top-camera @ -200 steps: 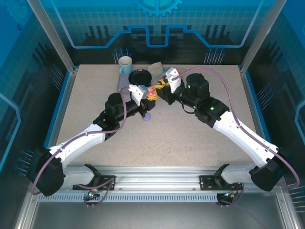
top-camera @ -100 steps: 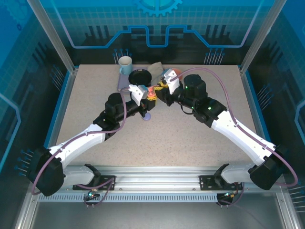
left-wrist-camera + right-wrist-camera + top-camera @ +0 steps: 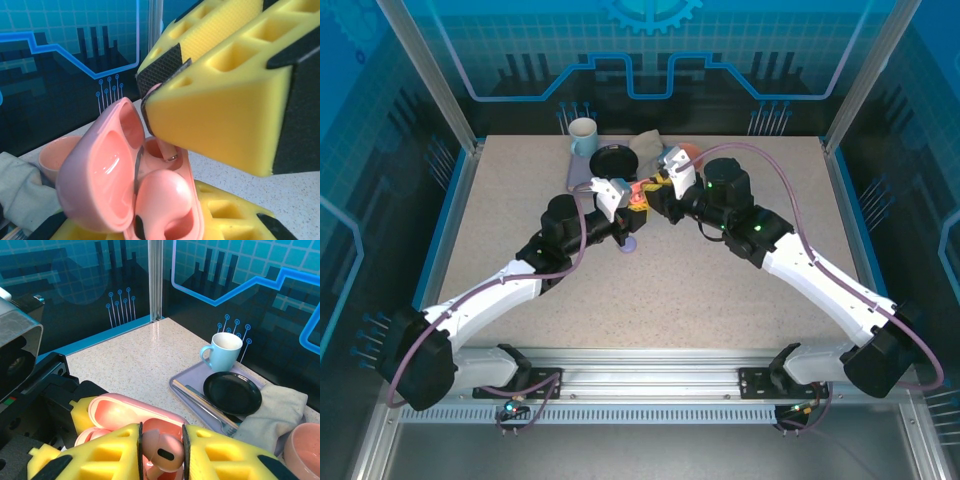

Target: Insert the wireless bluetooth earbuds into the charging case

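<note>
1. Right end effector (image 3: pixel 161 446) is pinching a salmon-pink earbud (image 3: pixel 164 452) between pads that are standing narrow. The left end effector (image 3: pixel 155 222) is clamping the open charging case (image 3: pixel 107 172) from both sides. Both are meeting over the far middle of the desk (image 3: pixel 720 290), just in front of the tray (image 3: pixel 578 178).

2. The right arm (image 3: pixel 790 255) is now leaning more to the left than one second ago, and its wrist is sitting closer to the left one. The left arm (image 3: pixel 500 290) is keeping the same pose through all three top pictures. So only the earbud side is travelling, and the case side is serving as a fixed support.

3. The charging case is staying where it was, between the yellow fingers, with its lid standing open and tipped away from the right end effector. In the left wrist view a rounded pink form is lying in the nearer well. It is perhaps an earbud already seated, but I cannot tell for sure.

4. The earbud is hanging with its stem downward, and the metal tip is arriving just at the mouth of the farther well. Whether it is already touching inside is hidden. I judge the approach is ending and the insertion is beginning. A short straight push along the stem seems needed before the pads are opening.
</note>
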